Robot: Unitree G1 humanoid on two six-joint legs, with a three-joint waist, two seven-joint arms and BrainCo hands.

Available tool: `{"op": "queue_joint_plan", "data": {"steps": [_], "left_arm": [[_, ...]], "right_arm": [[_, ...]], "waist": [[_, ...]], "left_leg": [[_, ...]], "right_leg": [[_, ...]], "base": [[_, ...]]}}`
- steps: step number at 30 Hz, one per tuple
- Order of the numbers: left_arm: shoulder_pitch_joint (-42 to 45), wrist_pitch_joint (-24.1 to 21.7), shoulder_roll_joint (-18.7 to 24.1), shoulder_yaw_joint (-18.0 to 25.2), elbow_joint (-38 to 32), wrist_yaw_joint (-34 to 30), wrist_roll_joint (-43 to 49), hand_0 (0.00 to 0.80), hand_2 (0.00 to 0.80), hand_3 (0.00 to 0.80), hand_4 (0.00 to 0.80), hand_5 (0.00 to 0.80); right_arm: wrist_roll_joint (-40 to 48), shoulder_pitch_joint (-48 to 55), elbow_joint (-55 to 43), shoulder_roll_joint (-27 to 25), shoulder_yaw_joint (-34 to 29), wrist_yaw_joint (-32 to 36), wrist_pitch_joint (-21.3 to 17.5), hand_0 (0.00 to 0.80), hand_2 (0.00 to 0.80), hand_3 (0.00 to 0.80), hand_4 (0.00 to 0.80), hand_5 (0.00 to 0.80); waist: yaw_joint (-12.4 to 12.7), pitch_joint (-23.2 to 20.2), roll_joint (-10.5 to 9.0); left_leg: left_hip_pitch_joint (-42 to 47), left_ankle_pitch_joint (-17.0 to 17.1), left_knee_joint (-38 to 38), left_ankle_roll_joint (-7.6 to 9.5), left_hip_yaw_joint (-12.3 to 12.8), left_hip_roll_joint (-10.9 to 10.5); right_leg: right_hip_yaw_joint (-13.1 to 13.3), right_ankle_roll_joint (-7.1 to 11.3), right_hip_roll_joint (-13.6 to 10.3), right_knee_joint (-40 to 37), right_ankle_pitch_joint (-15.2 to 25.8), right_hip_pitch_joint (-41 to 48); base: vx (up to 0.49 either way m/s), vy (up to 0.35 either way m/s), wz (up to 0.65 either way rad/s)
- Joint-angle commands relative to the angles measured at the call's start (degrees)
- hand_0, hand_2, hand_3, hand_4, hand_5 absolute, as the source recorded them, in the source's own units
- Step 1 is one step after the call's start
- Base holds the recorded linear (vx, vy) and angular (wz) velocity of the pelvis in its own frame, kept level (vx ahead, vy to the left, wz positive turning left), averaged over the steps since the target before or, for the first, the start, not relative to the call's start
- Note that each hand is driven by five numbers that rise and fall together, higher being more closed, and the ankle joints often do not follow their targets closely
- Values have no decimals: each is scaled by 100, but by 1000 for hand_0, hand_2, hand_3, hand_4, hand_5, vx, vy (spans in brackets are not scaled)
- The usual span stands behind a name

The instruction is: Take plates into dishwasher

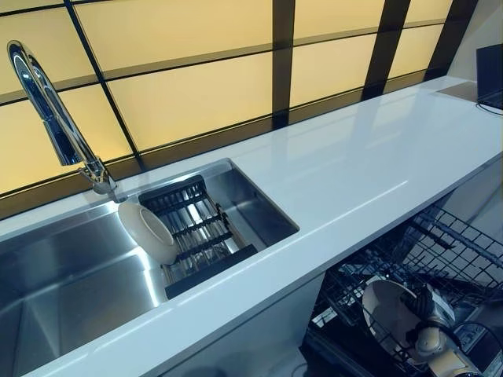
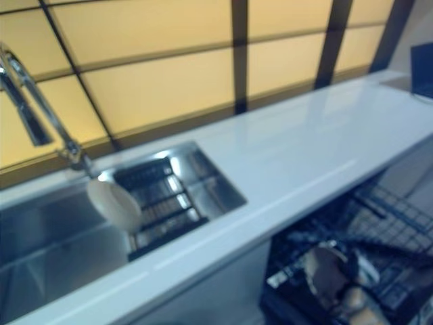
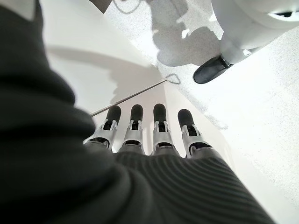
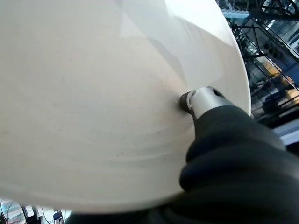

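A white plate stands on edge in a black rack inside the steel sink. Lower right, under the counter, the dishwasher's black wire basket is pulled out. My right hand holds a second white plate upright among the basket's wires. In the right wrist view that plate fills the picture, with the thumb pressed on its face. My left hand hangs low beside a white cabinet front, its fingers straight and holding nothing.
A tall chrome faucet arches over the sink's back left. The long white countertop runs to the right, with a dark flat object at its far end. Yellow panels with dark frames back the counter.
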Motion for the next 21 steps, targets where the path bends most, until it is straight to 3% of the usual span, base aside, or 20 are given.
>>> {"op": "queue_joint_plan", "data": {"steps": [1, 21], "left_arm": [[-304, -54, 224, -194, 198, -65, 218, 0, 0, 0, 0, 0], [-291, -55, 76, -160, 176, 18, 216, 0, 0, 0, 0, 0]], "right_arm": [[-253, -350, 330, 96, 219, -203, -40, 800, 800, 800, 800, 800], [-7, 26, -352, 651, 596, -89, -203, 800, 800, 800, 800, 800]], "waist": [[66, -147, -328], [16, -133, -342]], "left_leg": [[-613, 604, -155, -34, -127, -8], [-613, 611, -150, -25, -122, -5]], "right_leg": [[-56, -13, 7, 349, -480, 39], [-7, -30, 13, 348, -495, 61]], "base": [[0, 0, 0], [0, 0, 0]]}}
